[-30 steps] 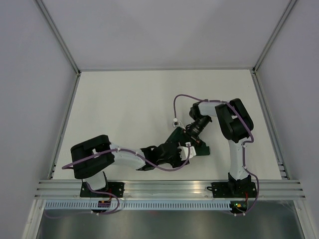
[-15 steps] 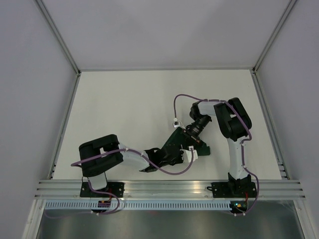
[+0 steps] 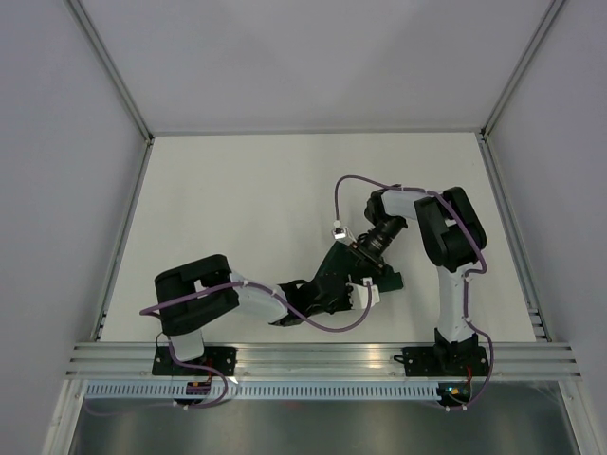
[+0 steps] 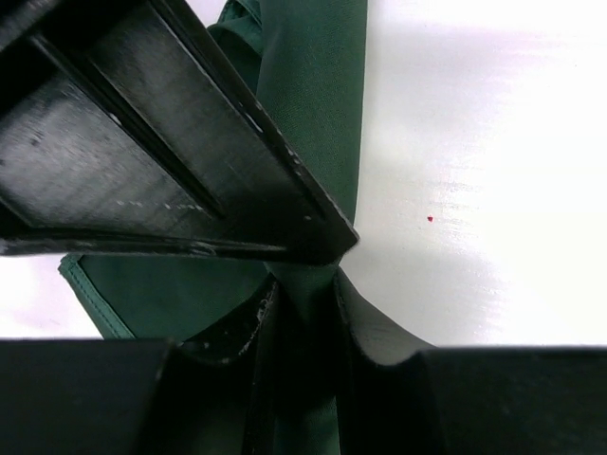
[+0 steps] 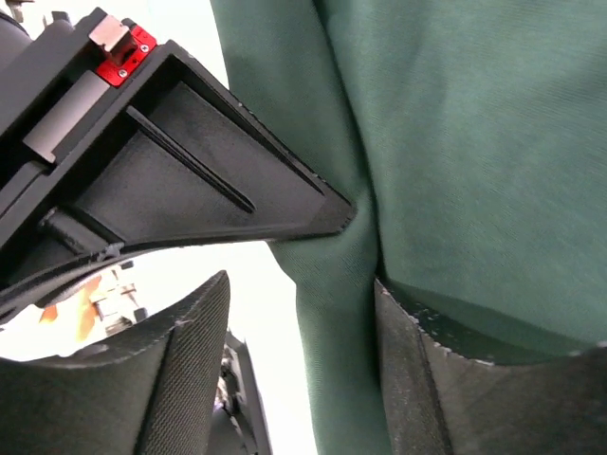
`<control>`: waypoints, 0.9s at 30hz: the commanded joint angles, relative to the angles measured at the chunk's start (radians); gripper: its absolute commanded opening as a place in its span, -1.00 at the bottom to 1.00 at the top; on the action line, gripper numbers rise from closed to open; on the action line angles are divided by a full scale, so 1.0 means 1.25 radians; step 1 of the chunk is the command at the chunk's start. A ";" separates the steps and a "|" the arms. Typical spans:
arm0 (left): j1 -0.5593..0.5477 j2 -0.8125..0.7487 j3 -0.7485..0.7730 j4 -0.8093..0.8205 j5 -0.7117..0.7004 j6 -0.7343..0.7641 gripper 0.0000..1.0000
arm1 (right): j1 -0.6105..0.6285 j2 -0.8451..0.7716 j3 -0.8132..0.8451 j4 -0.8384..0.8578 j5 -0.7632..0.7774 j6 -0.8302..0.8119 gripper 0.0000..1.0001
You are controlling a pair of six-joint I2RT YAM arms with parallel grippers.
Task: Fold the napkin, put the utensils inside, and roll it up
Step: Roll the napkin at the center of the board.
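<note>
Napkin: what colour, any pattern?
The napkin is plain dark green, with no pattern. It shows best in the right wrist view.

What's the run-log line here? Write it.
left hand: shut on napkin | right hand: napkin between fingers | fork: not visible

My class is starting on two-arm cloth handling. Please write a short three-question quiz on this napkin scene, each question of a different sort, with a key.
1. True or false: the right fingers are far from the napkin.
2. The napkin's colour is: A white, B dark green, C red.
3. What do the left fingers pinch?

Key: 1 false, the cloth runs right between them; 2 B; 3 a fold of the napkin.
</note>
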 commanded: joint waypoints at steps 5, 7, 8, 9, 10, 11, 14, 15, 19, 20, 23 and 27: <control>0.011 0.030 0.006 -0.073 0.097 -0.004 -0.95 | -0.064 -0.073 0.044 0.125 0.063 -0.020 0.36; 0.017 0.029 0.009 -0.074 0.125 -0.012 -0.95 | -0.089 -0.090 0.044 0.166 0.061 0.024 0.36; 0.020 0.030 0.011 -0.081 0.130 -0.012 -0.95 | -0.097 -0.097 0.044 0.171 0.059 0.024 0.36; 0.028 0.031 0.015 -0.089 0.136 -0.015 -0.95 | -0.106 -0.109 0.043 0.178 0.052 0.023 0.36; 0.033 0.031 0.015 -0.092 0.157 -0.024 -0.95 | -0.123 -0.116 0.040 0.183 0.044 0.022 0.36; 0.041 0.031 0.017 -0.106 0.174 -0.031 -0.95 | -0.130 -0.125 0.038 0.188 0.033 0.021 0.36; 0.085 0.047 0.056 -0.177 0.265 -0.062 -0.95 | -0.155 -0.180 -0.003 0.266 0.037 0.067 0.36; 0.114 0.051 0.080 -0.192 0.292 -0.071 -0.95 | -0.158 -0.221 -0.043 0.338 0.044 0.094 0.36; 0.190 0.096 0.141 -0.273 0.467 -0.126 -0.95 | -0.162 -0.348 -0.171 0.518 0.076 0.182 0.37; 0.215 0.107 0.152 -0.289 0.496 -0.134 -0.95 | -0.162 -0.399 -0.215 0.546 0.082 0.189 0.37; 0.245 0.156 0.215 -0.368 0.578 -0.150 -0.95 | -0.164 -0.471 -0.274 0.632 0.092 0.208 0.38; 0.291 0.202 0.279 -0.416 0.719 -0.183 -0.95 | -0.165 -0.598 -0.377 0.728 0.095 0.214 0.43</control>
